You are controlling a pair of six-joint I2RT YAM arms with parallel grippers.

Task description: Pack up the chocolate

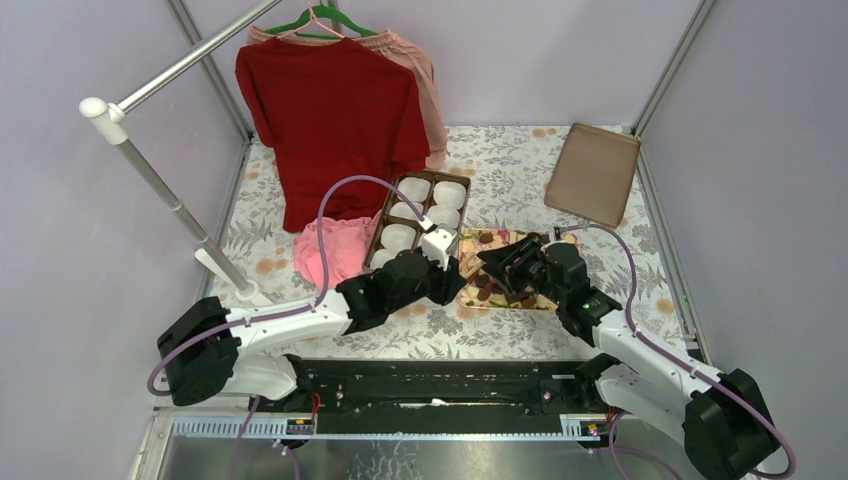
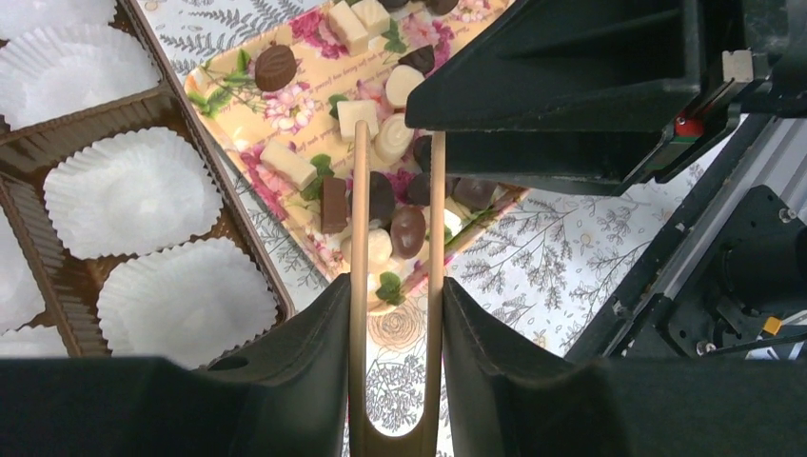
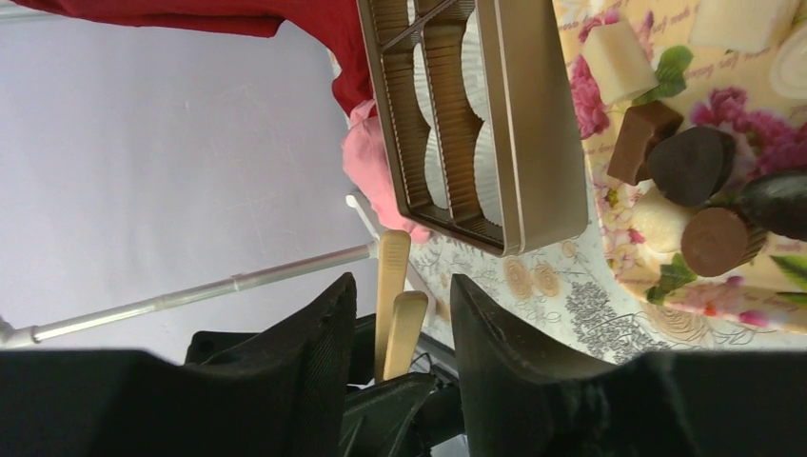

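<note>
The chocolate pieces, dark brown and cream, lie on a flower-patterned tray, which also shows in the top view. My left gripper is shut on tan wooden tongs. The tong tips reach over the pieces, spread apart, with a dark piece between the prongs. My right gripper is open and empty, well above the tray's left part, facing the left gripper. In the right wrist view, chocolates sit at the right. The tong tips show beyond my right fingers.
A brown compartment box holding white paper cups stands left of the tray. Its flat lid lies at the back right. A red shirt hangs on a rack, with pink cloth below.
</note>
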